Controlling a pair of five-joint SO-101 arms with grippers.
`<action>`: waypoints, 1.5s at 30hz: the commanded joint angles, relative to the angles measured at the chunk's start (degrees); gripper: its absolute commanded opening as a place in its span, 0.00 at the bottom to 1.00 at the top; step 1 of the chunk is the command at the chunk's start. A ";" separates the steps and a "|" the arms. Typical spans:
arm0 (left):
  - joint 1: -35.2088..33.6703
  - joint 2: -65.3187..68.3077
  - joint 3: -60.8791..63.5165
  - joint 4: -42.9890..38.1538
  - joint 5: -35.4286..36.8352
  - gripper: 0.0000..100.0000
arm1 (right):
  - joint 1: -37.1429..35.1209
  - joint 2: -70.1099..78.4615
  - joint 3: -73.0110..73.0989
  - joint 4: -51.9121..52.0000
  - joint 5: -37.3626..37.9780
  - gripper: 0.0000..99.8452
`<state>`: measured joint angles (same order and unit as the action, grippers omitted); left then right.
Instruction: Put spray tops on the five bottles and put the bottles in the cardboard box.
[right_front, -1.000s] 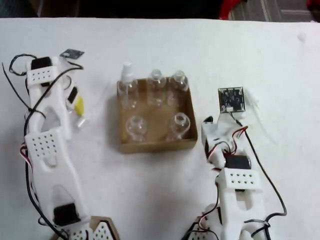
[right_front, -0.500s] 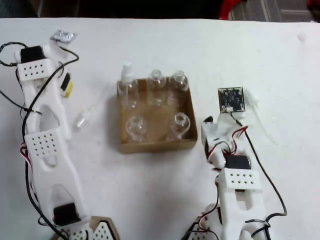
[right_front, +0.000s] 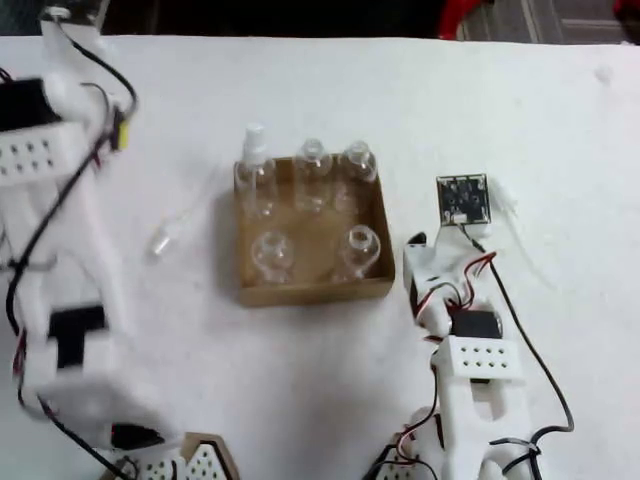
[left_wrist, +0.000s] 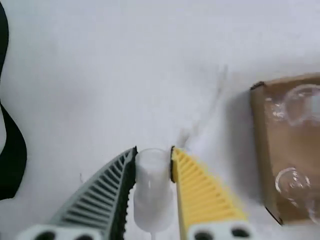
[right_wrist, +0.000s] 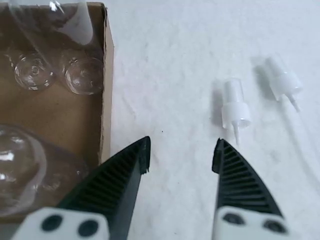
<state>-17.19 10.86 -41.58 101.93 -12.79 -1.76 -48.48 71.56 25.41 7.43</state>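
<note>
Capping step, we judge: left fingers (left_wrist: 187, 170) pinch a spray top (left_wrist: 152, 190); right fingers (right_wrist: 132, 160) spread; next, it must seat squarely on an uncapped bottle (right_front: 313, 160) in the cardboard box (right_front: 315, 292).

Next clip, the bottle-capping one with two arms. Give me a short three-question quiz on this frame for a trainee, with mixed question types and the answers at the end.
1. Count: how many of the bottles in the cardboard box have a top fitted?
2. True or false: the right gripper is shut on a spray top.
3. What does the left gripper hold? A) a bottle B) a spray top C) nothing

Key
1. One: the back-left bottle, wearing the fitted spray top.
2. False. It is open and empty, and two loose spray tops lie near it.
3. B, the held spray top.
</note>
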 joint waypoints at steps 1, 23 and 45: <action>8.84 -22.64 14.59 -3.96 1.32 0.02 | -0.22 -0.40 -0.53 -1.01 0.70 0.18; 31.34 -26.33 27.16 -62.33 22.07 0.02 | 4.79 0.04 0.35 -5.14 0.26 0.18; 33.01 -12.35 27.69 -68.22 21.98 0.02 | 5.14 0.04 4.92 -14.46 0.62 0.18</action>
<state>16.92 -1.19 -14.15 34.95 9.80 2.99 -48.48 76.84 12.22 7.43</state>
